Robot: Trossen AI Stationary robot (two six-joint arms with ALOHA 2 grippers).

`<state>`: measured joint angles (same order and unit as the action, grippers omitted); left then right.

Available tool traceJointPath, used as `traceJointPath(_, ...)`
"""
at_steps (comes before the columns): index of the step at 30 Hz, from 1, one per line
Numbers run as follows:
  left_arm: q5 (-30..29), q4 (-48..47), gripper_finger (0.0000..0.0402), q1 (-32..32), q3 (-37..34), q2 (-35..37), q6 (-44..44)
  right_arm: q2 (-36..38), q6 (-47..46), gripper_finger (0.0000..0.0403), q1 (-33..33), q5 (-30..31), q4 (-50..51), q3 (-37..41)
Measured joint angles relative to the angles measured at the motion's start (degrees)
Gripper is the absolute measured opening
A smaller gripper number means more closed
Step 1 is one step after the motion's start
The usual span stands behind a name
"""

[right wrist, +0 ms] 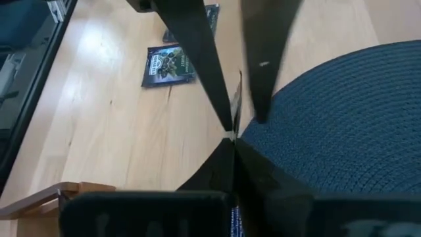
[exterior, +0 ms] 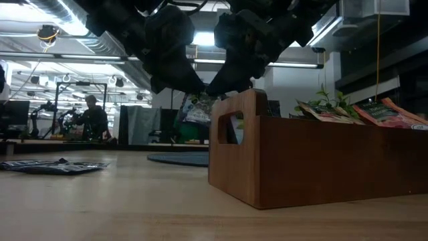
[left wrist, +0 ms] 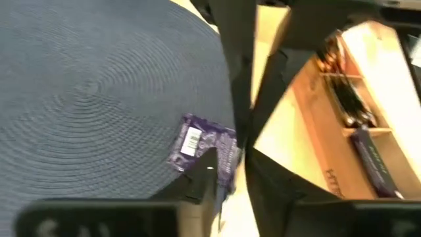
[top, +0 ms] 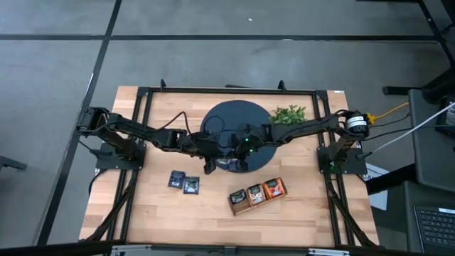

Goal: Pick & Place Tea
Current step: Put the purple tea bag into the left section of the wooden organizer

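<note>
A tea sachet (left wrist: 200, 146) hangs in the air over the near edge of the round dark mat (top: 234, 124). My right gripper (right wrist: 231, 141) is shut on it. My left gripper (left wrist: 230, 174) faces it from the table's left, with one finger on each side of the sachet and a gap still between them. Whether those fingers touch the sachet, I cannot tell. Two dark sachets (top: 183, 182) lie flat on the wood to the left. A wooden tray (top: 257, 194) holds three more. My right gripper pinches the sachet by one edge (left wrist: 235, 141) between its two fingers. The fingers slant down from the table's right. The sachet is lifted clear of the mat and stands on edge, a thin line (right wrist: 238, 99) in the right wrist view.
A leafy green plant (top: 288, 114) lies at the far right of the mat. The black frame rails (top: 142, 128) run along both sides of the table. Bare wood (top: 163, 213) shows at the near left. A person (exterior: 90, 117) sits far off in the room behind.
</note>
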<state>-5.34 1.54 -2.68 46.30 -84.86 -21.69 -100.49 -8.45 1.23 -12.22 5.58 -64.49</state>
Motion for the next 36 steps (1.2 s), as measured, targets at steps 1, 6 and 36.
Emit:
traceJointPath(1,0.73,0.00,0.0061,0.00,0.00,0.00,0.00,0.00,-0.35,0.0010,0.00,-0.02,-0.04,0.00)
traceJointPath(6,1.49,0.14,0.0007,-1.14,0.03,0.00,-0.96,0.02,-0.91,0.0012,0.04,-3.01,-0.07,0.00)
traceJointPath(36,-14.70,17.24,0.0001,-21.69,0.04,0.03,-16.72,23.65,-8.29,0.0086,-8.34,13.90,31.11,0.00)
